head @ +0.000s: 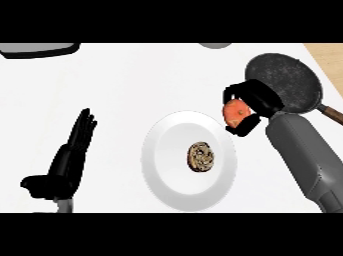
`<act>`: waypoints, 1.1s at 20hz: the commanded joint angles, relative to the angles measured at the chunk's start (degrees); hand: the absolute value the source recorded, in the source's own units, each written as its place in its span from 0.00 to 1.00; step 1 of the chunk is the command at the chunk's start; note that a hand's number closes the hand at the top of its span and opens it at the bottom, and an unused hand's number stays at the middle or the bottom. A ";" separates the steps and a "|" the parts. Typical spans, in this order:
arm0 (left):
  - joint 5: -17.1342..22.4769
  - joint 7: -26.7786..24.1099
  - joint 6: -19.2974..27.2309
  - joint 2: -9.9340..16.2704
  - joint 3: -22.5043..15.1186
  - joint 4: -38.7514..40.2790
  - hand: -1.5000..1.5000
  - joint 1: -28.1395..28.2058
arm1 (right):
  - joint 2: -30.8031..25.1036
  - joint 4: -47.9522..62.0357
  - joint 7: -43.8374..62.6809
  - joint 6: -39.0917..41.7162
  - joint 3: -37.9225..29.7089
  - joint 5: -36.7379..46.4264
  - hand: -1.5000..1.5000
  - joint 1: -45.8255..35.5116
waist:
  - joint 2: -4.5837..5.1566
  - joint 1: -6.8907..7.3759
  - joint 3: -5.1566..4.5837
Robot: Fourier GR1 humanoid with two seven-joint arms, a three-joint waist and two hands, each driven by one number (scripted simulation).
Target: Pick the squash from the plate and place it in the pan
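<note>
The right hand [251, 102] is curled round the orange squash [237, 111], which shows between thumb and fingers, lifted clear of the white plate [166, 150] and hanging just past that plate's far right rim. Directly beyond the hand lies the dark pan [296, 75], its near rim partly hidden behind the knuckles and its wooden handle [342, 119] running off to the hand's right. On the plate, below and left of the hand, sits a brown, speckled round item [201, 156]. To do the carry well, the hand should travel up and away until the squash is over the pan's middle, keep above the rim, then lower before letting go, so the squash does not catch the edge or roll out. Far across the white surface [130, 75], the left hand [69, 155] rests open, fingers straight.
</note>
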 commanded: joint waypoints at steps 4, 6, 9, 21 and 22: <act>-0.83 0.79 1.54 -0.66 -0.10 -0.82 0.50 0.30 | -0.77 -18.37 10.79 -1.79 -6.50 -6.64 1.00 6.27 | 0.06 -0.50 0.01; -0.16 -2.15 0.10 -0.57 -0.23 -0.17 0.50 2.68 | -1.92 -24.27 13.08 -0.58 -7.90 -8.75 1.00 10.61 | 0.34 -0.06 0.00; 1.21 0.05 -2.12 1.21 0.11 -2.49 0.50 2.06 | -3.06 -33.43 20.32 2.14 -10.62 -11.77 1.00 14.74 | 0.89 1.67 0.07; -0.72 -0.85 -3.64 -1.08 -1.13 1.65 0.50 -4.74 | -6.21 -33.65 17.54 -4.89 -22.86 -13.68 1.00 20.88 | 2.78 6.89 0.24; -1.74 3.27 -1.23 -2.25 -1.87 0.63 0.50 -6.84 | -10.23 -32.91 16.19 -4.20 -25.34 -14.09 1.00 19.28 | 2.83 6.85 0.27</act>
